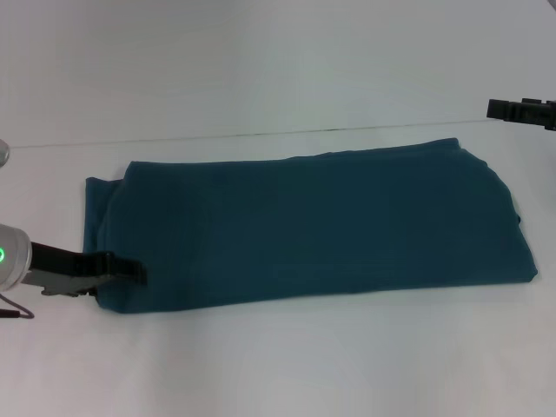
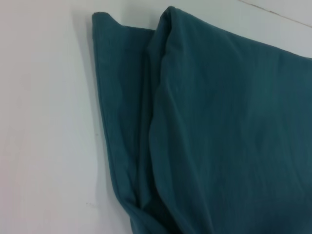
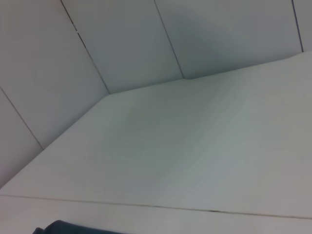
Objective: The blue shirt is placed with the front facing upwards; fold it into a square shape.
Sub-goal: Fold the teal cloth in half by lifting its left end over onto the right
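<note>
At the near left corner of the white table (image 1: 287, 365), the left gripper (image 1: 130, 270) lies low with its black fingers part open at the folded hem of the blue shirt (image 1: 313, 226); whether cloth sits between them cannot be told. Beyond the jaws, the shirt stretches rightward as a long folded band, plain side up. Far off at the right edge, the right gripper (image 1: 521, 111) hangs apart from the cloth, its opening unclear.
</note>
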Tool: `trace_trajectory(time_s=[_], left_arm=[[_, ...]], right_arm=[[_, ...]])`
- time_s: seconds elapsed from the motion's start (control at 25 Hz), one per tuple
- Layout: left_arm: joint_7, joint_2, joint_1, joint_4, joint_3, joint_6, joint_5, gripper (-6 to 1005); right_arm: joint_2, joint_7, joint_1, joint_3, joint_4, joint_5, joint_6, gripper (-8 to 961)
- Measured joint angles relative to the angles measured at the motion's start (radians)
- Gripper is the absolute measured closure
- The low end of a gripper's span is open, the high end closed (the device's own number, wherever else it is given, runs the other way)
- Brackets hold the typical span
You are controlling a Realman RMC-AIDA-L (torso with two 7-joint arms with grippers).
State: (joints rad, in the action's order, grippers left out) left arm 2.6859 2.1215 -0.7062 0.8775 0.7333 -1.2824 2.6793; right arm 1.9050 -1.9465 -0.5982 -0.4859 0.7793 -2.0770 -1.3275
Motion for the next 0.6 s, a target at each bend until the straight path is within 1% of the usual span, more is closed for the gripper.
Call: trace_trajectory(time_s=[0.32, 0.56, 0.6], left_arm=[[-0.018, 0.001, 0.000, 0.009, 0.010, 0.001, -0.005, 325], [-0.018, 0.002, -0.005, 0.009, 0.029, 0.001, -0.006, 542], [-0.017, 0.001, -0.006, 0.009, 0.029, 0.002, -0.006, 591]], right_arm=[[0.001, 0.000, 0.000, 0.001, 0.000, 0.000, 0.001, 54], [0.002, -0.001, 0.002, 0.003, 0.000, 0.002, 0.001, 54], [0.002, 0.000, 0.003, 0.004, 0.000, 0.002, 0.001, 54]])
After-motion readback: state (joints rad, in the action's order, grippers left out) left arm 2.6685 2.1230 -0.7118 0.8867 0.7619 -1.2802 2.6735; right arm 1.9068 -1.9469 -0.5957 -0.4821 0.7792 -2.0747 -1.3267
